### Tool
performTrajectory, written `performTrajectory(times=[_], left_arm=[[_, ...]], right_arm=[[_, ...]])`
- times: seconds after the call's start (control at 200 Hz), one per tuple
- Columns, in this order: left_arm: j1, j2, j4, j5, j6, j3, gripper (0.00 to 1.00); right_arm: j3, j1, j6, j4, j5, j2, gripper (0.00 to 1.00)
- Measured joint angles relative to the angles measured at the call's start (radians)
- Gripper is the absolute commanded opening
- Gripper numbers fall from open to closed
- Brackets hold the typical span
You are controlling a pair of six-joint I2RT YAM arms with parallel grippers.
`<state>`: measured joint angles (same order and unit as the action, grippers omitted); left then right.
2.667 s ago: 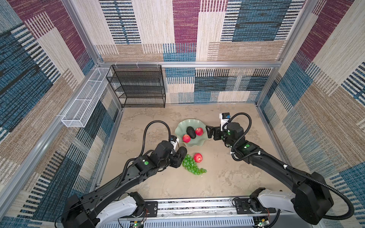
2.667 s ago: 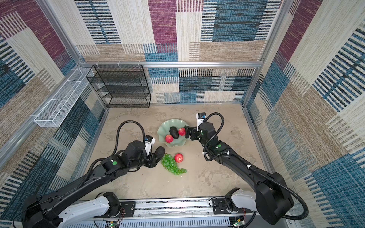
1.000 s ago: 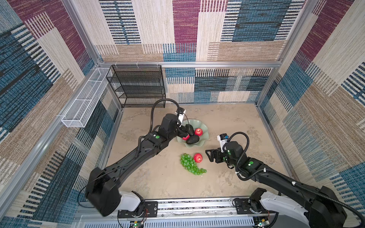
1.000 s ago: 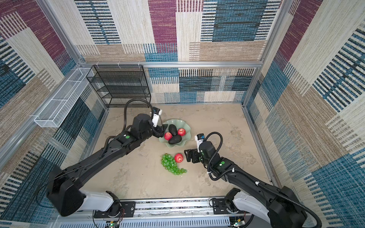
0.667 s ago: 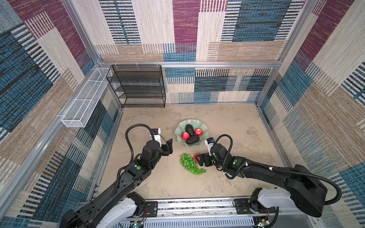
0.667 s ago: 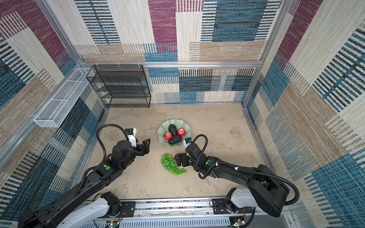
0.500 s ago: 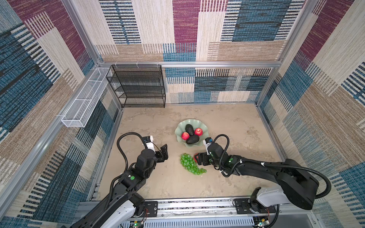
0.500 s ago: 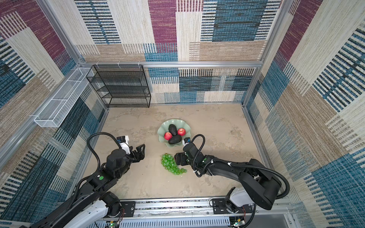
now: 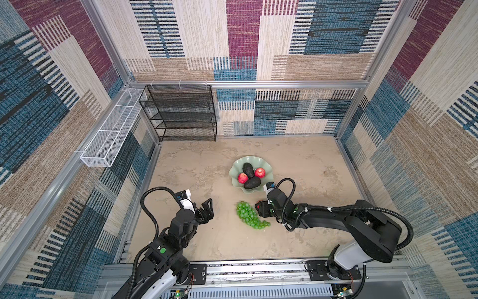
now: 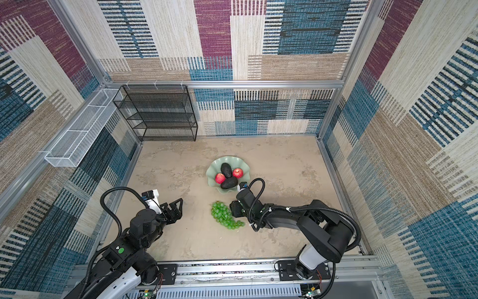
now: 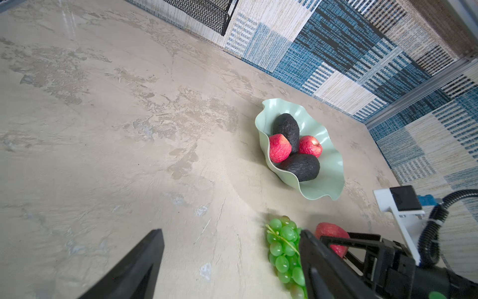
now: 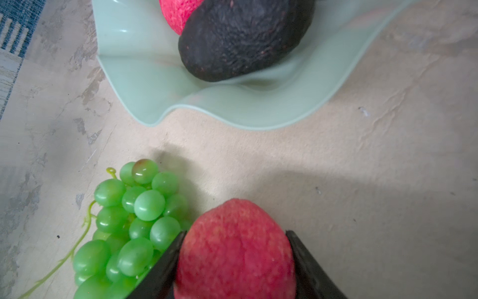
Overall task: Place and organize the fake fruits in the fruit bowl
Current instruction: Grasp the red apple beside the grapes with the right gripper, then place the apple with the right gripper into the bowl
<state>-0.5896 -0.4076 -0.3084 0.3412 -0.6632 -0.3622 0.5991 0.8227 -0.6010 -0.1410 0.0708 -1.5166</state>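
The pale green fruit bowl holds two dark avocados and two red apples. In front of it a bunch of green grapes lies on the table. Right beside the grapes, my right gripper is shut on a third red apple, low at the table. Both of its fingers press the apple's sides. My left gripper stands open and empty, left of the grapes.
A black wire shelf rack stands at the back left. A white mesh basket hangs on the left wall. A metal rail runs along the front edge. Patterned walls close in the back and both sides.
My left arm has pulled back from the bowl toward the front left, its gripper open. My right gripper has moved left to the loose apple by the grapes and closed on it.
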Motion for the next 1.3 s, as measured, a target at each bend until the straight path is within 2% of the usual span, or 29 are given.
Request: performTrajectory(times=[0.115, 0.296, 0.416, 0.551, 0.726, 0.952, 1.142, 1.302], left_arm=[[0.000, -0.036, 0.021, -0.001, -0.002, 0.002, 0.85], [0.002, -0.146, 0.072, -0.005, -0.002, -0.004, 0.85], [0.002, -0.208, 0.107, -0.009, 0.005, -0.013, 0.85], [0.002, -0.233, 0.117, -0.027, 0.005, -0.014, 0.85], [0.002, -0.181, 0.091, -0.048, 0.001, -0.019, 0.85], [0.002, -0.070, -0.005, -0.069, -0.020, -0.012, 0.85], [0.002, -0.026, -0.092, -0.085, -0.037, -0.011, 0.85], [0.002, -0.013, -0.130, -0.086, -0.044, -0.011, 0.85]], right_arm=[[-0.053, 0.000, -0.003, 0.039, 0.031, 0.129, 0.50], [-0.074, -0.008, 0.014, 0.210, 0.129, 0.414, 0.50], [0.023, -0.076, 0.081, 0.251, 0.149, 0.447, 0.51], [0.203, -0.178, 0.198, 0.237, 0.120, 0.267, 0.51], [0.467, -0.226, 0.340, 0.193, 0.047, -0.034, 0.51], [0.708, -0.282, 0.397, 0.191, -0.012, -0.361, 0.52], [0.843, -0.288, 0.422, 0.199, -0.039, -0.531, 0.65], [0.862, -0.301, 0.419, 0.214, -0.042, -0.555, 0.73]])
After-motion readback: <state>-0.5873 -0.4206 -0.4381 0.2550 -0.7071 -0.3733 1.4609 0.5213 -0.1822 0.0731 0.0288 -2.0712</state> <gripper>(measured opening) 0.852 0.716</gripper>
